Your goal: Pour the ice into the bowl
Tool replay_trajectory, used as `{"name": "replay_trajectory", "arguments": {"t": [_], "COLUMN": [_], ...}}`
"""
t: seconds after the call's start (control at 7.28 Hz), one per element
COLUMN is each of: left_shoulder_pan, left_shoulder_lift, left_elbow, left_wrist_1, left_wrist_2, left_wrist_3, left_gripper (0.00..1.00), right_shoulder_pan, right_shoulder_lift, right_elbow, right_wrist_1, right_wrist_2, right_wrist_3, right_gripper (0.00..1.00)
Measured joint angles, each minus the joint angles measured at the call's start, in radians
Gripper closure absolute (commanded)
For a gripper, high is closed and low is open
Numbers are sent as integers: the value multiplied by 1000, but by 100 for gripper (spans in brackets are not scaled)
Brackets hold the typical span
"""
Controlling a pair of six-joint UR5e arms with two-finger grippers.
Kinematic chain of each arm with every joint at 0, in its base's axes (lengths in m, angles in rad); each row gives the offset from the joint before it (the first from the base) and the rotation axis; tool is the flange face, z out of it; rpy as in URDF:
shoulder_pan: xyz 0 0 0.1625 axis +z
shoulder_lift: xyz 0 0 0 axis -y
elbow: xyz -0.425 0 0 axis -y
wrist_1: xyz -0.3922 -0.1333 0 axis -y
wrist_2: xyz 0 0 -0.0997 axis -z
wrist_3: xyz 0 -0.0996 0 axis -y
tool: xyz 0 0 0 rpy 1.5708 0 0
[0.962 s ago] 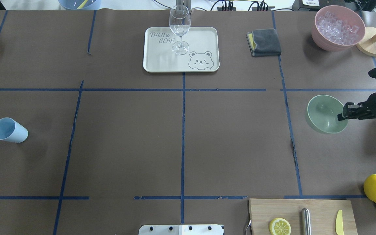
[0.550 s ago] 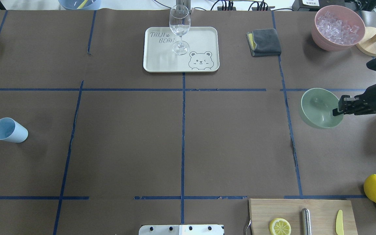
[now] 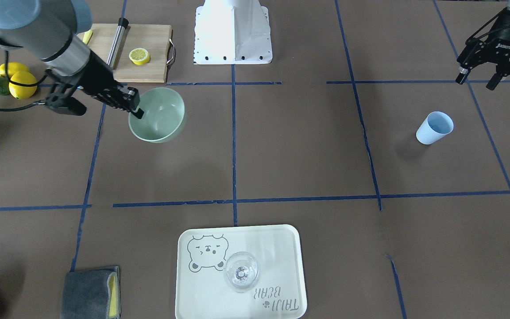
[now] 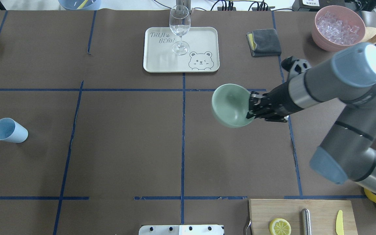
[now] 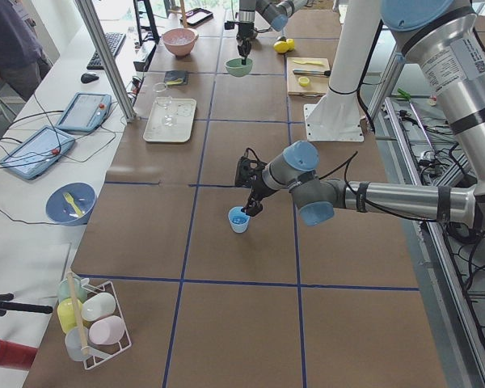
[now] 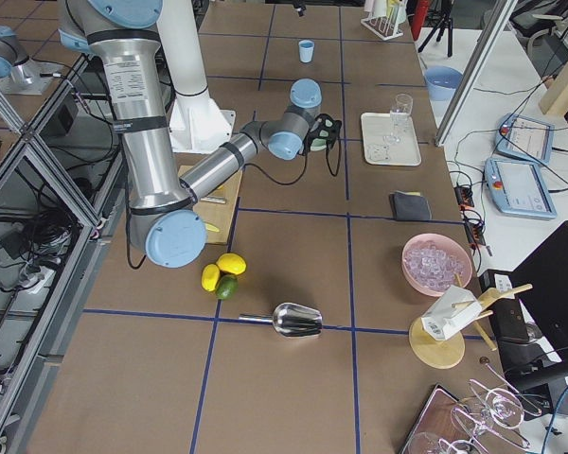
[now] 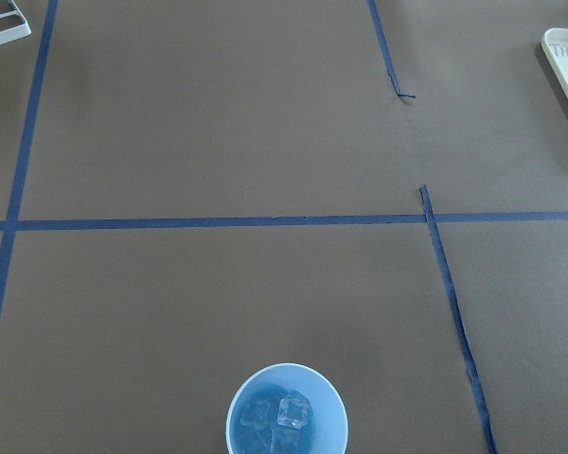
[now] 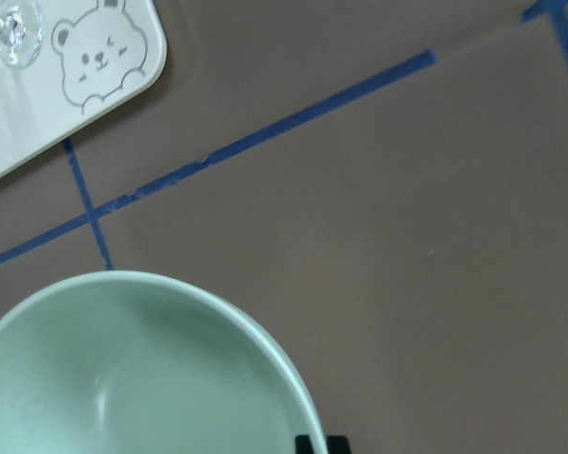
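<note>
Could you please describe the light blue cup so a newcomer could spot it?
From the cream bear tray at the table's far edge, look to the robot's left side. The light blue cup stands alone there: small, tapered, with a few ice cubes inside, unlike the wide mint-green bowl and pink bowl.

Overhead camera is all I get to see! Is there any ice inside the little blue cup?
Observer: Yes. The left wrist camera looks straight down into the blue cup, and a few ice cubes sit at its bottom.
Operator: Where's the left gripper? I can't find it!
Observer: The front-facing camera shows the left gripper open, holding nothing, off to one side of the cup.
Operator: Is there a scoop anywhere?
Observer: Yes. The right-side camera shows a metal scoop lying near the lemons.
</note>
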Motion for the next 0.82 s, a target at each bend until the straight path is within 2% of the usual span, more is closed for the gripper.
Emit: {"name": "replay_trajectory", "arguments": {"t": [0.27, 0.41, 0.69, 0.82], "left_shoulder_pan": [117, 217, 380, 410], "left_shoulder_lift": [16, 18, 20, 21], "left_elbow": [-6, -6, -6, -6], "left_wrist_1": [-14, -14, -10, -9], "left_wrist_2": [151, 253, 414, 443], "left_wrist_3": [-70, -140, -244, -259], "left_gripper": [0, 0, 0, 0], "right_shoulder_pan": [-185, -239, -280, -284], "right_shoulder_lift": [207, 288, 449, 507], "right_elbow": [-28, -83, -279, -369], "right_wrist_1": [-207, -249, -269, -265], "right_wrist_2": [-201, -255, -300, -312], "right_wrist_3": [72, 93, 110, 107], "right_gripper": [100, 100, 100, 100]}}
